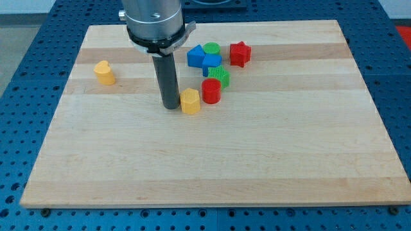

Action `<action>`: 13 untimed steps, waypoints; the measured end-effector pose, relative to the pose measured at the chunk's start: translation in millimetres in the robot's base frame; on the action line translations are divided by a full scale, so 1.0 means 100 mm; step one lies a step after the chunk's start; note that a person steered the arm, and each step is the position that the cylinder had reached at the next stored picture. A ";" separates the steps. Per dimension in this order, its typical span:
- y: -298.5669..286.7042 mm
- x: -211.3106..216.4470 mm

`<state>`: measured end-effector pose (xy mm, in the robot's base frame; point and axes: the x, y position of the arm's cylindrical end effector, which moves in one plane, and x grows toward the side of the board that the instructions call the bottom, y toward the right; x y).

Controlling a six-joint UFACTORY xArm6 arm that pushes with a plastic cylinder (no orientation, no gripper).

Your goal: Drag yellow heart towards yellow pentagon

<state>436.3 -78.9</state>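
The yellow heart (pixel 104 72) lies near the board's left edge, toward the view's top. The yellow pentagon (pixel 190 101) sits near the board's middle. My tip (pixel 170 106) stands right beside the pentagon's left side, touching or nearly touching it, and far to the right of the heart. The rod hangs from the arm's grey flange (pixel 154 25) at the view's top.
A red cylinder (pixel 211 90) touches the pentagon's upper right. Above it sit a green block (pixel 220 76), two blue blocks (pixel 196 56) (pixel 212 63), a green cylinder (pixel 211 49) and a red block (pixel 239 54). The wooden board (pixel 257 167) rests on a blue perforated table.
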 end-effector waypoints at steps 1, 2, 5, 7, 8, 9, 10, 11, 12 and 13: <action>0.02 0.00; -0.03 0.18; -0.74 0.76; -2.24 0.32; -2.25 0.12; -2.26 0.05; -2.26 -0.19; -2.26 -0.63; -2.24 -1.14; -1.91 -1.27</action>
<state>308.9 -270.1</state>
